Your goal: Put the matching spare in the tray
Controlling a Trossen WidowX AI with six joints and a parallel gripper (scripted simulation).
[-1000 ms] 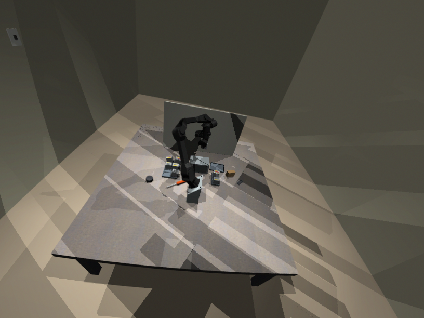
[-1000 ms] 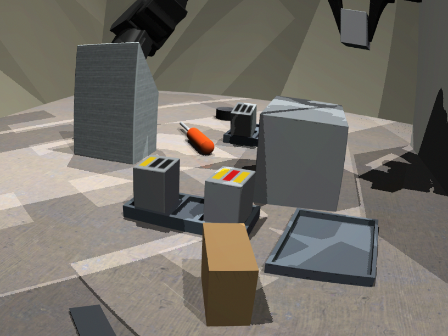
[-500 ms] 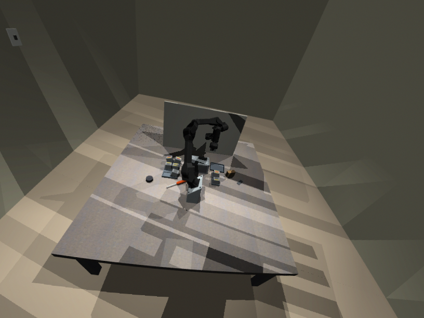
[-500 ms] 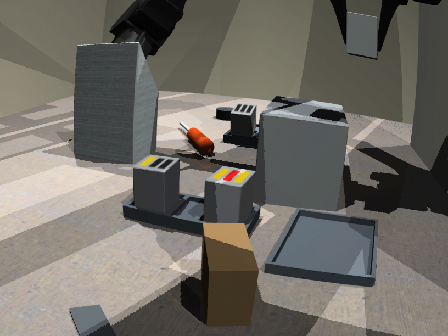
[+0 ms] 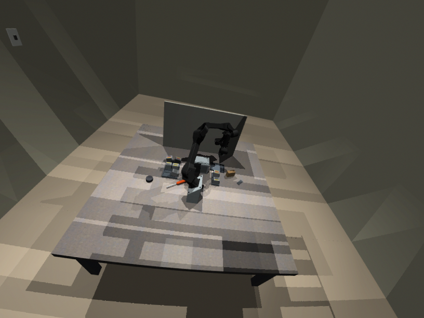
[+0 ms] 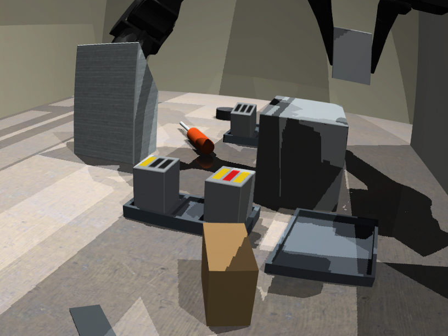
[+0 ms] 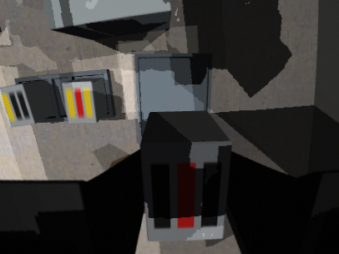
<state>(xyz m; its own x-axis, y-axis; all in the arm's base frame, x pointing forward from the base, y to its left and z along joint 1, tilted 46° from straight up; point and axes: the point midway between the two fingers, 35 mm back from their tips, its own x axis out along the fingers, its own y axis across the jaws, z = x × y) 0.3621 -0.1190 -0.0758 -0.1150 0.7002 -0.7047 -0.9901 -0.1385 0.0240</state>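
My gripper (image 6: 351, 66) (image 7: 179, 154) (image 5: 223, 150) is shut on a grey spare block (image 6: 351, 53) (image 7: 185, 178) with black, red and black stripes on its top. It hangs high in the air, about over the shallow dark tray (image 6: 324, 273) (image 7: 164, 86), which holds nothing. The mounted unit (image 6: 298, 152) (image 7: 108, 2) (image 5: 202, 160), a big grey box, stands just behind the tray. A rack (image 6: 164, 216) beside it holds a yellow-black-black spare (image 6: 156, 182) (image 7: 17, 104) and a yellow-red-yellow spare (image 6: 228, 197) (image 7: 79, 103).
A brown box (image 6: 228, 276) stands in front of the rack. An orange screwdriver (image 6: 200, 139), a black puck (image 6: 223, 112) and a second rack with a black-striped spare (image 6: 243, 118) lie farther back. The tall grey arm base (image 6: 112, 100) is left, an upright panel (image 5: 184, 127) right.
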